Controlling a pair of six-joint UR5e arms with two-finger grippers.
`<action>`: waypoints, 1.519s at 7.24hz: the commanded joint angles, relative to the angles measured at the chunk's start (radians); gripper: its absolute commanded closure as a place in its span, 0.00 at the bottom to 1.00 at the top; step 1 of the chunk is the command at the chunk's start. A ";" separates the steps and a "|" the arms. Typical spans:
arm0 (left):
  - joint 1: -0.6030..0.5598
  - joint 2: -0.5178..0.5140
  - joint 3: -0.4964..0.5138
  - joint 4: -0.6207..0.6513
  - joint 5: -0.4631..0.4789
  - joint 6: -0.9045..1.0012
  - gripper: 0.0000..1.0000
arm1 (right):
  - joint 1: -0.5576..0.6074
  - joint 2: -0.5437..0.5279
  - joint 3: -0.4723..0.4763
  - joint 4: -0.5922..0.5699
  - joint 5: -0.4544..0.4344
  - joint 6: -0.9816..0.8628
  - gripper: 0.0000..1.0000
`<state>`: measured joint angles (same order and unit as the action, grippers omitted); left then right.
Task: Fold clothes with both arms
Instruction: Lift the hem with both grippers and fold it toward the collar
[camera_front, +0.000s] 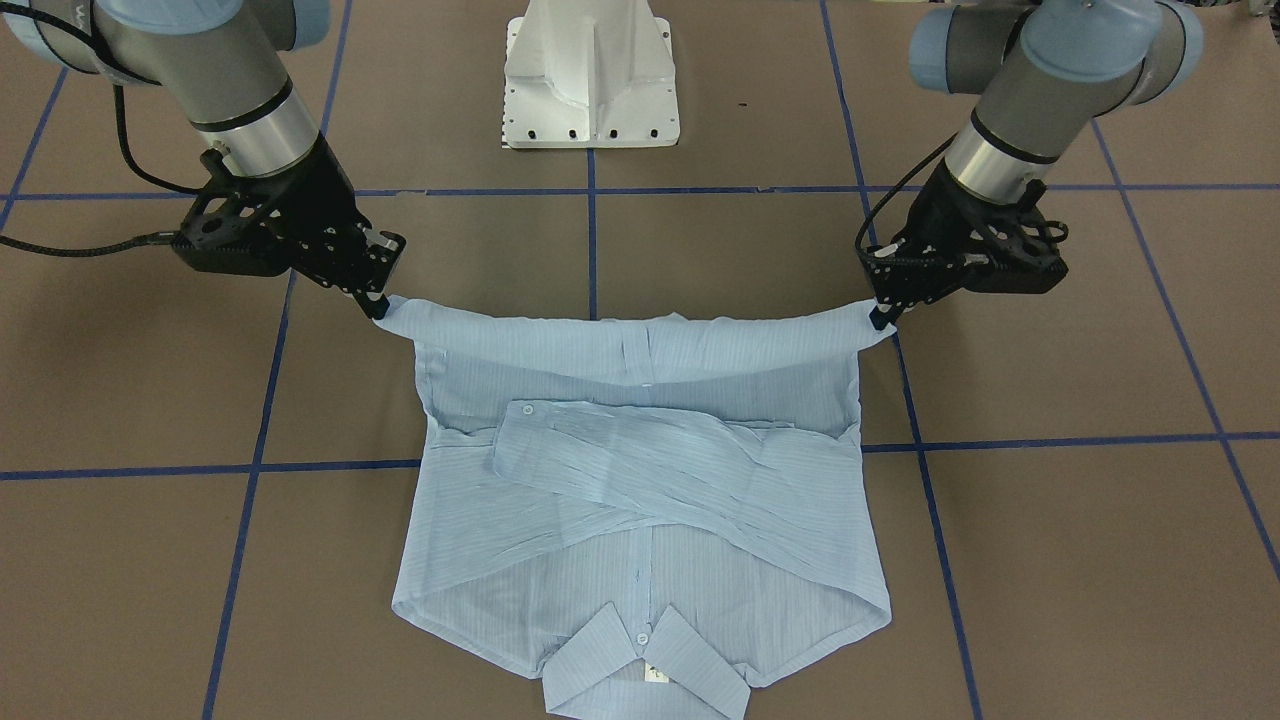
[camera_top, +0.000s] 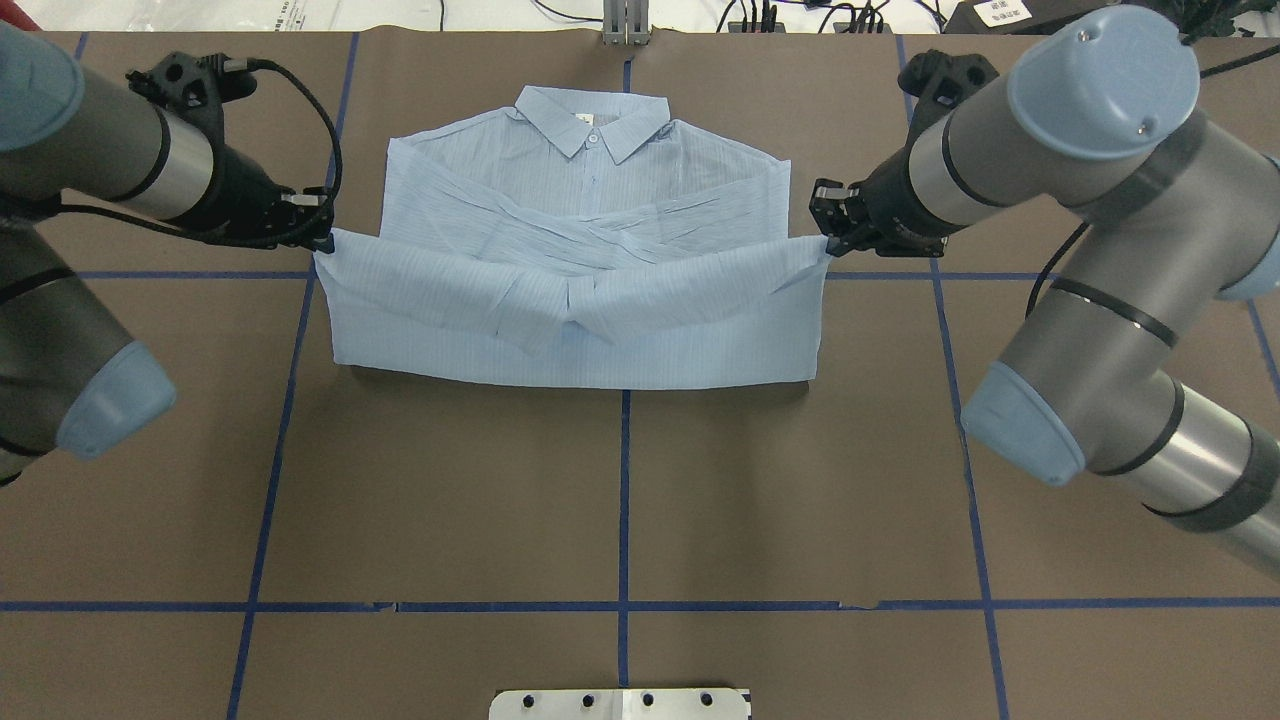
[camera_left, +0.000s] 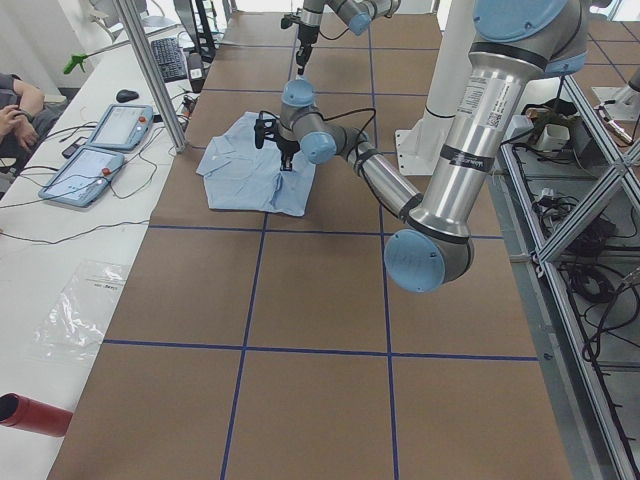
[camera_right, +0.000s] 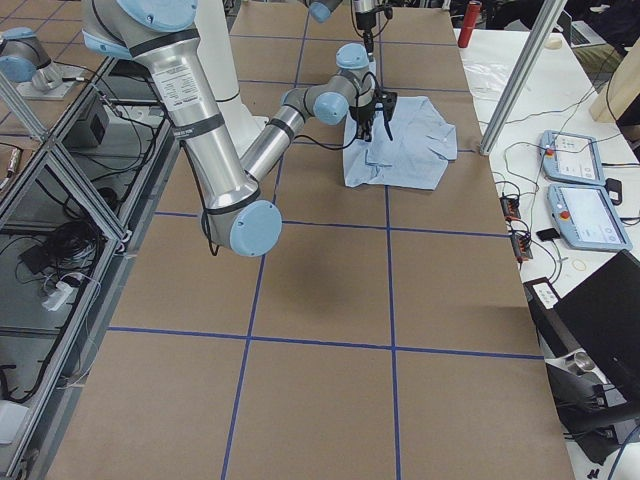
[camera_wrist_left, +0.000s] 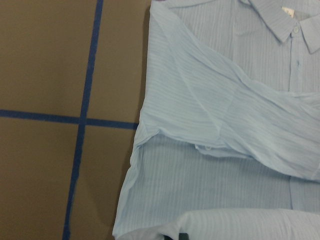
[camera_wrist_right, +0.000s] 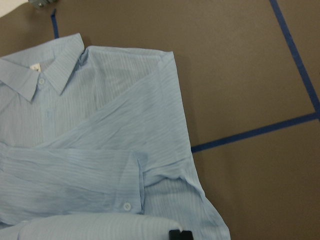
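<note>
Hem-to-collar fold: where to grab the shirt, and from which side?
Grip the shirt at its two hem corners, one gripper each, from the outer sides, as the left gripper and right gripper do now. The hem is a wide straight edge; corner pinches likely keep it taut over the crossed sleeves.

- Light blue striped cloth shirt (camera_front: 640, 480) is looking thin, matt and creased.
- Brown paper table covering (camera_top: 450, 500) is lying matt and smooth.
- Right arm's silver metal tube (camera_front: 258, 128) is gleaming.

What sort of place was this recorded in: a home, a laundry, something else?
Probably a robotics lab: a left arm and right arm on a white pedestal hold a shirt on a table papered brown and gridded with blue tape, with control tablets on a side desk.
</note>
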<state>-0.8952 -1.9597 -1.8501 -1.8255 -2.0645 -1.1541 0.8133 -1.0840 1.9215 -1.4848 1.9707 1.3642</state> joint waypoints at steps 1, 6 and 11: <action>-0.063 -0.117 0.150 -0.009 -0.003 0.002 1.00 | 0.056 0.074 -0.137 0.088 0.004 -0.016 1.00; -0.085 -0.270 0.522 -0.216 0.003 0.010 1.00 | 0.093 0.271 -0.529 0.172 0.005 -0.088 1.00; -0.085 -0.301 0.736 -0.411 0.035 0.014 1.00 | 0.101 0.302 -0.683 0.248 0.005 -0.132 1.00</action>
<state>-0.9804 -2.2604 -1.1231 -2.2279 -2.0335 -1.1402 0.9156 -0.7958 1.2851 -1.2927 1.9758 1.2327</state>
